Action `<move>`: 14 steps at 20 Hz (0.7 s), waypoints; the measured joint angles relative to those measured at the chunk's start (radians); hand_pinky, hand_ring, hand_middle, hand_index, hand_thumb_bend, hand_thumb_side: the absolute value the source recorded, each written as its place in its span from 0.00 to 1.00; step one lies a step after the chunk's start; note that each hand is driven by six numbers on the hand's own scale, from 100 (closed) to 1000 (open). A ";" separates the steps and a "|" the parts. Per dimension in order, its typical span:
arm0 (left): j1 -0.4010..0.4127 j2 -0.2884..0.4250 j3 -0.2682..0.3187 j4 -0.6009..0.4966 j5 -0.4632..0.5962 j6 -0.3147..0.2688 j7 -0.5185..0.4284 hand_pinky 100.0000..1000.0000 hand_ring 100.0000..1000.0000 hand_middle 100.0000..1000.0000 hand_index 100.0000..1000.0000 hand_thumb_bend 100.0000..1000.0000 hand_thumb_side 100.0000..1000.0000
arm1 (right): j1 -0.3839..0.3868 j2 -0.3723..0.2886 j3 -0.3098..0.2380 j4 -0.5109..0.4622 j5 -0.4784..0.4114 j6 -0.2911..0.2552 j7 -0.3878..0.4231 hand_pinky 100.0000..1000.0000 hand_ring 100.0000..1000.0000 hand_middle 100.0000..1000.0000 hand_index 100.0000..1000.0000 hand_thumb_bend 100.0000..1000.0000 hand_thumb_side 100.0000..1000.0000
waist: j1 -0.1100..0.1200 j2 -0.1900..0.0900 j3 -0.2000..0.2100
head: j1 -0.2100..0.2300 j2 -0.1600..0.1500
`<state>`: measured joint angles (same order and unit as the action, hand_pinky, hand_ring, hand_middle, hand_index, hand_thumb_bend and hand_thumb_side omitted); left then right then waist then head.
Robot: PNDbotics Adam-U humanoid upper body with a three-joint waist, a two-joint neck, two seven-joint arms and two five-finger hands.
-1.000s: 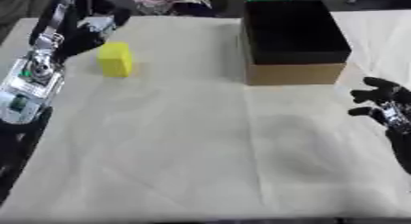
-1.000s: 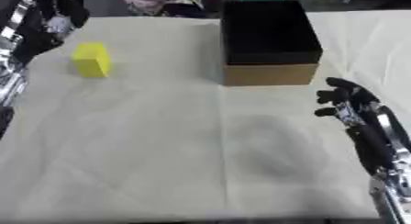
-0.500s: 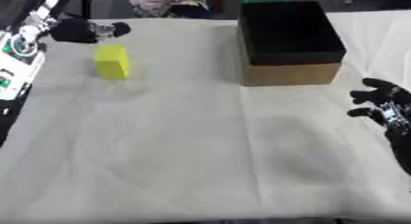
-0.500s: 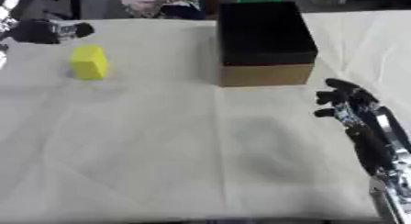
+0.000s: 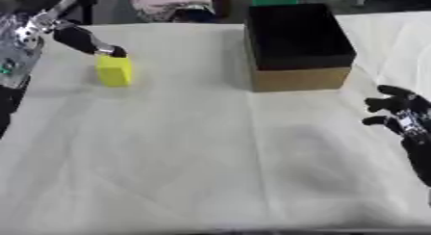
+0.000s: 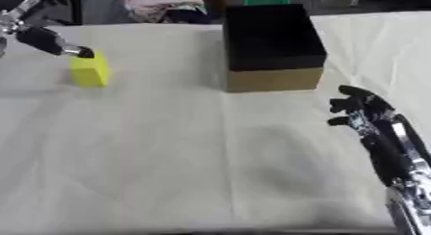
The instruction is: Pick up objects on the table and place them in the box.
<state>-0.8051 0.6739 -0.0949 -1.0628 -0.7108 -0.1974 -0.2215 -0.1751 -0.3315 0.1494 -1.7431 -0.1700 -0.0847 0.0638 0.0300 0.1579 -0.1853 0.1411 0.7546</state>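
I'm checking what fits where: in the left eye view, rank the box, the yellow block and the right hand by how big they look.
1. box
2. right hand, nearer the camera, so unsure
3. yellow block

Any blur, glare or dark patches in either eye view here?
Left eye view: left hand smeared by blur at the yellow block; no glare on the table. Right eye view: box interior reads solid black; right hand soft-edged.

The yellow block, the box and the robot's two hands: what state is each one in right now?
yellow block: standing on the table, outside the box, not lifted.
box: open at the top, nothing visible inside.
left hand: fingertips at the block's top far edge, not closed round it.
right hand: idle at the right, holding nothing, fingers relaxed.
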 measured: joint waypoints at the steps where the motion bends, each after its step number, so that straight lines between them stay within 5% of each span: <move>1: -0.011 -0.006 0.000 0.023 -0.024 -0.008 -0.006 0.75 0.74 0.76 0.80 0.87 0.31 | 0.001 0.000 0.000 0.000 0.000 0.001 0.001 0.60 0.80 0.51 0.81 0.00 0.57 | 0.000 -0.001 -0.001 | 0.000 0.000; 14: -0.071 -0.063 0.021 0.218 -0.221 -0.070 -0.018 0.74 0.73 0.75 0.79 0.85 0.27 | 0.005 0.000 0.006 0.001 0.000 0.002 0.003 0.60 0.81 0.51 0.81 0.00 0.58 | 0.000 -0.003 -0.012 | 0.001 0.000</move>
<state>-0.8757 0.6113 -0.0736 -0.8449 -0.9315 -0.2669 -0.2397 -0.1701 -0.3315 0.1550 -1.7418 -0.1701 -0.0828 0.0666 0.0303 0.1550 -0.1978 0.1423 0.7546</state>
